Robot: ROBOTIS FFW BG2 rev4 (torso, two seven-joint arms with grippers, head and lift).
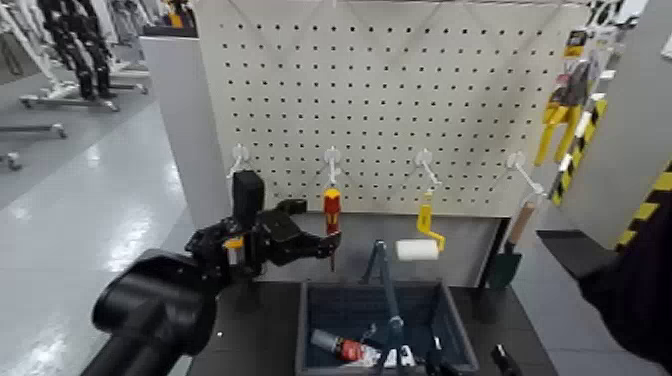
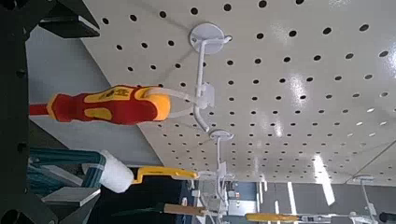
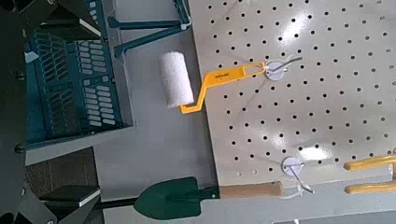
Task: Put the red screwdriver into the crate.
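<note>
The red screwdriver (image 1: 332,208) hung with its long axis nearly upright, yellow-banded handle uppermost and slim shaft pointing down, from a white hook (image 1: 332,158) on the pegboard (image 1: 290,100). It lay just beyond the fingertips of the left gripper (image 1: 316,225), toward the robot's right. That gripper stood spread beside the handle, with nothing pinched; whether one finger brushed it could not be told.

The left arm was plainly the nearer, and its approach from the side crossed the handle's length. The coming move seemed to call for a little more reach until the handle sat fully between the fingers, then a squeeze across it. Closing too early might only have nudged the hanging tool and set it swinging.

The slatted crate (image 1: 302,335) stood below, slightly to the robot's right of the screwdriver, holding a spray can (image 1: 350,350). Its upright carrying handle (image 1: 388,290) could obstruct the later lowering, so the drop would best keep clear of it.

Farther right hung the yellow-handled paint roller (image 1: 418,250), then the green garden trowel (image 1: 504,266). The right gripper (image 1: 470,359) waited low at the crate's near right corner, its fingers apart and empty.
</note>
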